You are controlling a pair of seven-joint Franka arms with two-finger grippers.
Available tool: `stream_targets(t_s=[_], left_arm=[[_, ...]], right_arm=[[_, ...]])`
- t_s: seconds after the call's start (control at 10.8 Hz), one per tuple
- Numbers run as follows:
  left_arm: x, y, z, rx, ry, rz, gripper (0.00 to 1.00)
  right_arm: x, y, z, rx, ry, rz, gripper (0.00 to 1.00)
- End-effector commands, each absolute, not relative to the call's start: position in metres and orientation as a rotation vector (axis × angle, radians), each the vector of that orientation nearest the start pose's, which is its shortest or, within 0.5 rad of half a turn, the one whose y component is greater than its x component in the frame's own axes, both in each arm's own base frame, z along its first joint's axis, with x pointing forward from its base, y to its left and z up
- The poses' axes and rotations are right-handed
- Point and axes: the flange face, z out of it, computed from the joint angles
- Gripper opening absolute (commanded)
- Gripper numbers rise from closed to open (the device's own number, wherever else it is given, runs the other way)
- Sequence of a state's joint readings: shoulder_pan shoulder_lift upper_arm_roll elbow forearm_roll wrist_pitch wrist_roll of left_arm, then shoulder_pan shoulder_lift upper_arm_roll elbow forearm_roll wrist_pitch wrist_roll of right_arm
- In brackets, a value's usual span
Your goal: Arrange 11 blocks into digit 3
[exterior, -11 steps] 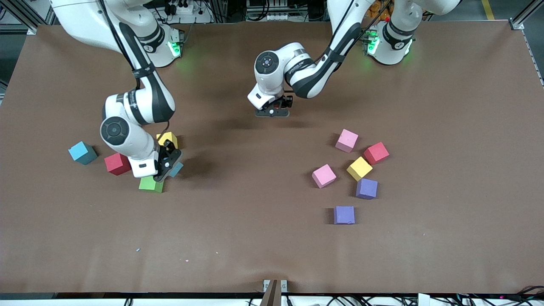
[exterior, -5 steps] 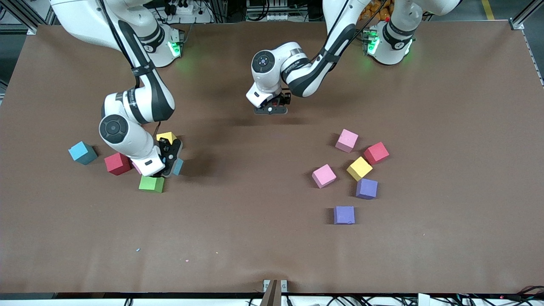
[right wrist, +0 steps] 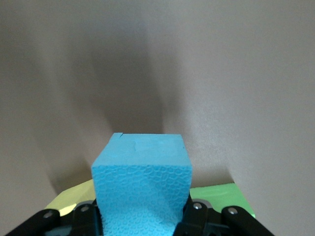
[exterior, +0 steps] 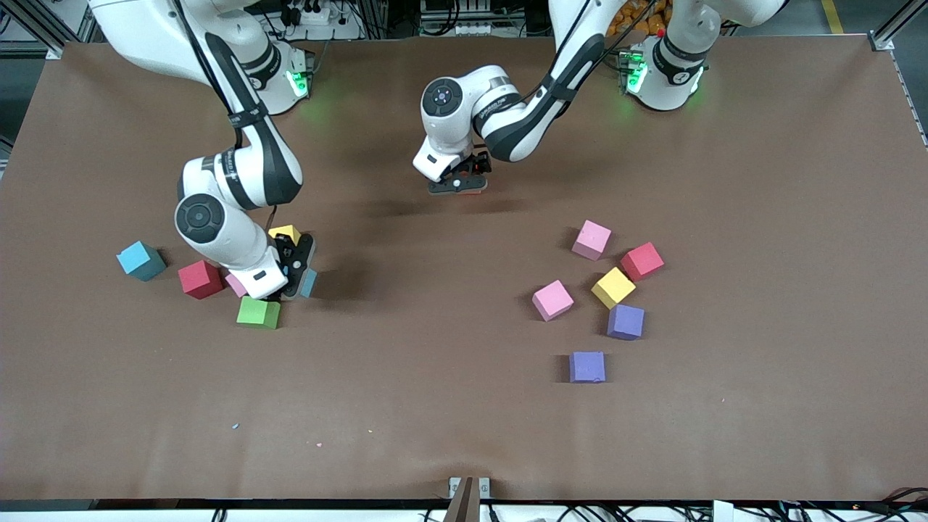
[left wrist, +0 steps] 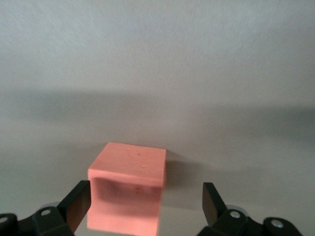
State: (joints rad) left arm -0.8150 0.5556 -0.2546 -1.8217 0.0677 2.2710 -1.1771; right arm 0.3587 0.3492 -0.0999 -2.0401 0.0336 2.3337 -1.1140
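blocks look like light matte foam cubes, a bit squashy, textured faces so not slippery, not fragile; best taken by two flat opposite sides near mid height. right gripper (exterior: 296, 272) pinches a blue block (right wrist: 141, 179) on its side faces, up above the cluster at the right arm's end: yellow block (exterior: 285, 233), green block (exterior: 258, 312), red block (exterior: 200, 279), a pink block (exterior: 235, 284) partly hidden, another blue block (exterior: 140, 260) a little apart. left gripper (exterior: 458, 183), low over the table centre, fingers (left wrist: 78, 202) spread wide either side of an orange block (left wrist: 129, 189), not touching it; looks released. six more blocks lie scattered toward the left arm's end. no digit 3 formed yet.
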Motion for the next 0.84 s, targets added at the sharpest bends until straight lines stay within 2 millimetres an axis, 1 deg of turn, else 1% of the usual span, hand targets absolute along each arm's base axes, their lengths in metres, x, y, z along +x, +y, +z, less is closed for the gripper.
stream_targets(t_s=[0.0, 0.09, 0.19, 0.28, 0.37, 0.46, 0.56, 0.65, 0.74], left_arm=[[0.334, -0.539, 0.284, -3.07, -0.176, 0.1, 1.0], [0.348, -0.528, 0.301, -3.075, -0.216, 0.084, 1.0], [0.367, -0.514, 0.319, -3.077, -0.273, 0.067, 1.0], [0.387, -0.493, 0.332, -3.053, -0.339, 0.07, 1.0], [0.415, -0.465, 0.341, -3.028, -0.439, 0.077, 1.0], [0.447, -0.431, 0.345, -3.002, -0.536, 0.088, 1.0], [0.481, -0.398, 0.347, -3.0, -0.576, 0.092, 1.0], [0.512, -0.382, 0.355, -3.029, -0.589, 0.08, 1.0], [0.547, -0.364, 0.351, -3.027, -0.666, 0.067, 1.0]], right_arm=[[0.56, 0.167, 0.275, -2.395, -2.007, 0.08, 0.23], [0.557, 0.179, 0.275, -2.375, -2.031, 0.083, 0.22], [0.552, 0.193, 0.279, -2.356, -2.056, 0.076, 0.21], [0.544, 0.211, 0.279, -2.328, -2.086, 0.083, 0.21], [0.535, 0.229, 0.277, -2.294, -2.122, 0.093, 0.21], [0.528, 0.245, 0.277, -2.28, -2.133, 0.101, 0.21], [0.515, 0.27, 0.276, -2.278, -2.135, 0.114, 0.21], [0.5, 0.294, 0.275, -2.287, -2.13, 0.125, 0.21], [0.485, 0.318, 0.274, -2.299, -2.122, 0.131, 0.21]])
